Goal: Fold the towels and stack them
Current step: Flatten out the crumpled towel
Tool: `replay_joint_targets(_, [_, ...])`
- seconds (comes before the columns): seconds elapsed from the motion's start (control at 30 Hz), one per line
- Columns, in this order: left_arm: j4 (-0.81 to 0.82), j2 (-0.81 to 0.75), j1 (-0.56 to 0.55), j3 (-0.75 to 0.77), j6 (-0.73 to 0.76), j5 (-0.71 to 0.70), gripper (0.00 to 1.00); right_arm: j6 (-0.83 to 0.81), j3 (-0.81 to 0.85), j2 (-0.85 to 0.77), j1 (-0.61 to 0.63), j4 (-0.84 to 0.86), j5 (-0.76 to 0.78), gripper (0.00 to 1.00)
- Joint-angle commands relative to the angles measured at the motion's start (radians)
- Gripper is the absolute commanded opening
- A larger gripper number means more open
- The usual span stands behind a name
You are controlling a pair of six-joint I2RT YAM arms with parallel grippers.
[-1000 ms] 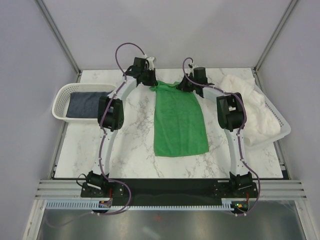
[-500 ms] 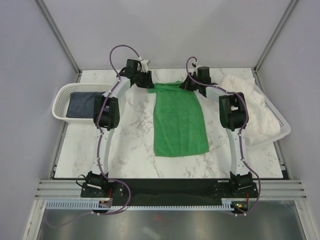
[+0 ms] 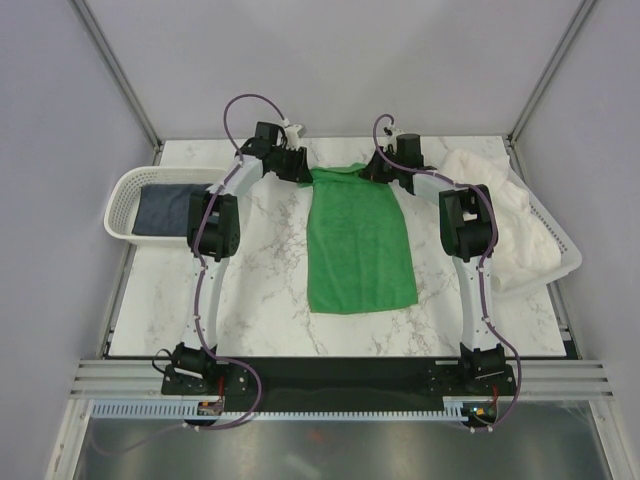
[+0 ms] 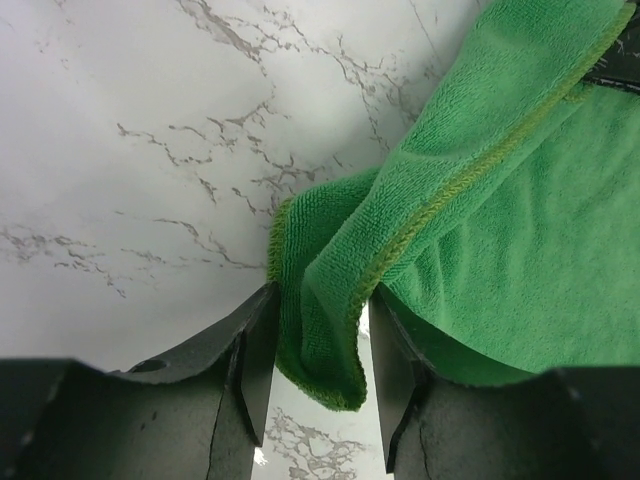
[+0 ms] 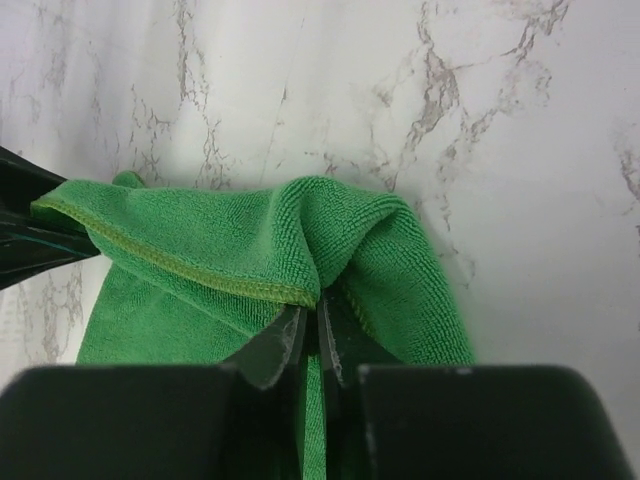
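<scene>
Left fingers (image 4: 250, 365) apart, green towel (image 4: 500, 250) corner between, perhaps loose; right fingers (image 5: 277, 350) clamped on towel.

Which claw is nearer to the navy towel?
Left. The left claw is at the green towel's far left corner, right of the navy towel; the right claw grips the green towel's far right corner, farther away.

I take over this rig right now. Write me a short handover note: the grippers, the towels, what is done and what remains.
Left gripper: open, one far corner of the green towel loose between its fingers.
Right gripper: shut on the other far corner.
Green towel: spread on the table between the arms, unfolded.
Navy towel: lying in the left basket.
White towel: heaped in the right basket.
Done: green towel laid out.
Left: folding, then stacking all three.
</scene>
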Motion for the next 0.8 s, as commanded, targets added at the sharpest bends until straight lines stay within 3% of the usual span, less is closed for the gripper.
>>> replay_joint_targets(0.0, [-0.021, -0.091, -0.001, -0.016, 0.041, 0.009, 0.49, -0.012, 0.015, -0.047, -0.005, 0.031, -0.039, 0.17])
replay_joint_targets(0.2, [-0.044, -0.117, -0.001, -0.036, 0.070, -0.031, 0.50, 0.005, -0.018, -0.073, -0.005, 0.055, -0.041, 0.29])
replay_joint_targets(0.77, [-0.099, -0.128, 0.001, -0.041, 0.124, -0.063, 0.49, 0.099, -0.078, -0.090, -0.005, 0.152, -0.067, 0.31])
